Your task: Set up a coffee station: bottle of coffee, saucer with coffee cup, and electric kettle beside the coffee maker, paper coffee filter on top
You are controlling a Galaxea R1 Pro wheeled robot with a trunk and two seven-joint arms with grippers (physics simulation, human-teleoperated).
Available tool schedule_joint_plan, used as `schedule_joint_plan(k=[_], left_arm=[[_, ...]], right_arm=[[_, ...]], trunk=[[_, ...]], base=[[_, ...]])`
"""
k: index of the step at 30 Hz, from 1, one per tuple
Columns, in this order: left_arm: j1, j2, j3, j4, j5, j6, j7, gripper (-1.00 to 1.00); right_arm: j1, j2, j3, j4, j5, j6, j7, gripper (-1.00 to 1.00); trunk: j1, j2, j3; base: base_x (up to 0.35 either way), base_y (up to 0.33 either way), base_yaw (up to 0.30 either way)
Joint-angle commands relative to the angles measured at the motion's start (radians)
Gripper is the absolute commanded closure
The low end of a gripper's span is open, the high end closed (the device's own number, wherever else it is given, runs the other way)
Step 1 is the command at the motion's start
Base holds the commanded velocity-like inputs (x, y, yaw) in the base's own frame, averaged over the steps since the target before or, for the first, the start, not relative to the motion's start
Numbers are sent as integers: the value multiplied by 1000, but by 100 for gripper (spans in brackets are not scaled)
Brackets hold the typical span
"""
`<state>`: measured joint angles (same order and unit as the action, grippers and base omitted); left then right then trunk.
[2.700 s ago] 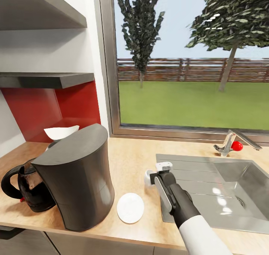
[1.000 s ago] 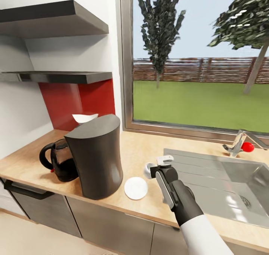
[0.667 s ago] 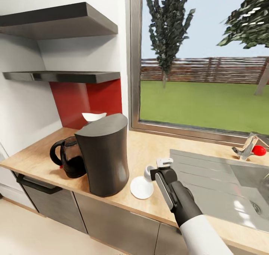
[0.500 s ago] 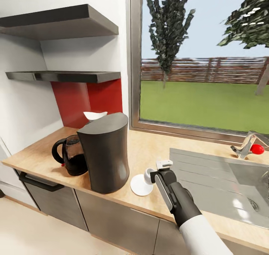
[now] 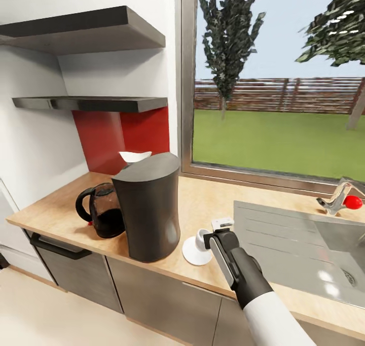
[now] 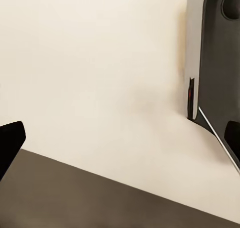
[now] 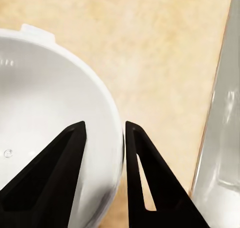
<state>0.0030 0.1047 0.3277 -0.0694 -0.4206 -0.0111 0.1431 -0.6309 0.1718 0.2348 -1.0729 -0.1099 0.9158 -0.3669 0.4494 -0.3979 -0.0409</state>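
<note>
The dark grey coffee maker (image 5: 149,209) stands on the kitchen countertop (image 5: 208,204). The white paper coffee filter (image 5: 135,156) shows just behind its top. The glass electric kettle (image 5: 105,217) stands against its left side. To its right lies the white saucer (image 5: 192,253). My right gripper (image 5: 208,236) is shut on the rim of the coffee cup (image 5: 201,237), which hangs over the saucer's far right edge. In the right wrist view the fingers (image 7: 60,173) pinch the cup (image 7: 40,133) wall. My left gripper (image 6: 120,135) is open over pale floor. The kitchen shelf (image 5: 91,103) looks bare. The bottle of coffee is out of view.
A steel sink (image 5: 304,244) with a draining board lies right of the cup, its faucet (image 5: 337,200) with a red knob by the window. A thicker dark shelf (image 5: 86,29) hangs higher up. Dark cabinet fronts (image 5: 152,298) run below the counter.
The whole view has shifted as the camera drew back and turned left. The right gripper, still shut on the cup, now sits nearer the saucer, over its far right edge.
</note>
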Motion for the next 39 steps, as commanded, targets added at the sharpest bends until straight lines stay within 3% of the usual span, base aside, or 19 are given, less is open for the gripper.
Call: schedule_joint_plan(k=[1, 13, 20, 39], left_arm=[[0, 0, 8, -1, -10, -1, 1, -100], [0, 1, 10, -1, -10, -1, 1, -100], [0, 1, 10, -1, -10, -1, 1, -100], [0, 0, 9, -1, -10, 0, 0, -100]], right_arm=[[-1, 0, 1, -1, -11, 3, -9, 100], [-1, 1, 16, 2, -7, 3, -12, 100], [-1, 2, 17, 3, 37, 0, -56, 100], [-1, 3, 17, 94, 40, -2, -60, 100]], trunk=[[1, -2, -2], [1, -2, -2], [1, -2, -2], [1, -2, -2]], base=[[0, 124, 0], [0, 18, 0], [0, 0, 0], [0, 38, 0]])
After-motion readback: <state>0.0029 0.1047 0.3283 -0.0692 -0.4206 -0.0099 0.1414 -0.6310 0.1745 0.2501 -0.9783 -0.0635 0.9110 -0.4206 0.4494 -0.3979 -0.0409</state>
